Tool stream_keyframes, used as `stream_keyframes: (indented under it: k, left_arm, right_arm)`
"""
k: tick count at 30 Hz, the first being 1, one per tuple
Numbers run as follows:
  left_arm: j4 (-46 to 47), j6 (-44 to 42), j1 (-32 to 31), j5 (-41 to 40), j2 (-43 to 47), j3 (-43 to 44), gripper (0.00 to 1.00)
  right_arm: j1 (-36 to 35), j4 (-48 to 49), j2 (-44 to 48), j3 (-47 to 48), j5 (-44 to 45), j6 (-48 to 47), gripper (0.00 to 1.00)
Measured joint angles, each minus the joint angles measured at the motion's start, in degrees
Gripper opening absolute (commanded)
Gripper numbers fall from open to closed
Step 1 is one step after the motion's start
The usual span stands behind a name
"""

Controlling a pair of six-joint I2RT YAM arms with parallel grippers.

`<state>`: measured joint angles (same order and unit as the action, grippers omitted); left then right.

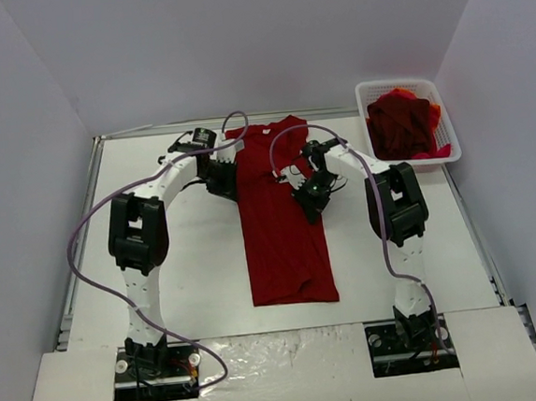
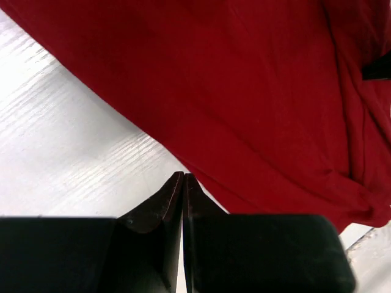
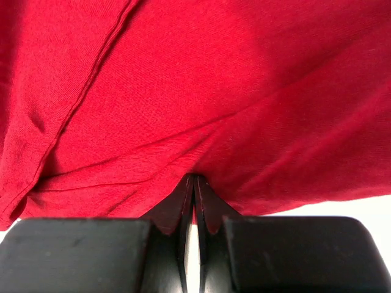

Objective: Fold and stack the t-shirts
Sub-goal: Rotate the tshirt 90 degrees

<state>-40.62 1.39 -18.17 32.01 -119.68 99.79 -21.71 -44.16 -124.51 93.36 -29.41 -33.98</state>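
A red t-shirt (image 1: 280,228) lies flat in the middle of the table as a long narrow strip, collar end far. My left gripper (image 1: 223,180) is at the strip's left edge near the far end. In the left wrist view it (image 2: 183,176) is shut, its tips right at the t-shirt's (image 2: 244,91) edge, with no cloth seen between them. My right gripper (image 1: 307,200) is at the strip's right edge. In the right wrist view it (image 3: 195,178) is shut on the t-shirt (image 3: 214,79), and creases spread from its tips.
A white mesh basket (image 1: 398,82) stands at the far right and holds a heap of dark red and orange t-shirts (image 1: 400,123). Grey walls close in the table on three sides. Purple cables loop over both arms.
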Motion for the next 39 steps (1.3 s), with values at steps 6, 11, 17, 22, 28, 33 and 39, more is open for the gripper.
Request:
stream_keyframes:
  k: [6, 11, 17, 22, 28, 33, 39]
  left_arm:
    - [0.7, 3.5, 0.2, 2.8, -3.5, 3.3, 0.02]
    - [1.4, 5.8, 0.1, 4.5, -7.3, 4.9, 0.02]
    - [1.5, 8.1, -0.8, 4.7, -12.2, 7.0, 0.02]
    - [1.2, 9.7, -1.4, 4.9, -14.6, 10.6, 0.02]
    - [0.0, 11.2, -1.6, 4.6, -16.9, 14.6, 0.02]
    - [-0.1, 12.3, -1.7, 3.0, -18.5, 17.8, 0.02]
    - [-0.3, 12.5, -1.7, -1.1, -19.3, 20.3, 0.02]
  right_arm:
    - [0.3, 0.4, -0.4, 0.8, -0.6, -0.3, 0.00]
    - [0.7, -0.1, -1.2, 1.4, -1.9, -0.6, 0.00]
    - [1.5, -0.7, -1.9, 2.0, -3.6, -0.9, 0.00]
    - [1.9, -0.8, -2.0, 2.0, -4.4, -1.7, 0.00]
    - [2.7, -1.4, -2.7, 2.6, -5.4, -2.3, 0.00]
    - [3.7, -3.3, -4.3, 4.6, -7.0, -2.2, 0.00]
    - [4.4, -6.1, -7.1, 8.6, -8.1, -2.1, 0.00]
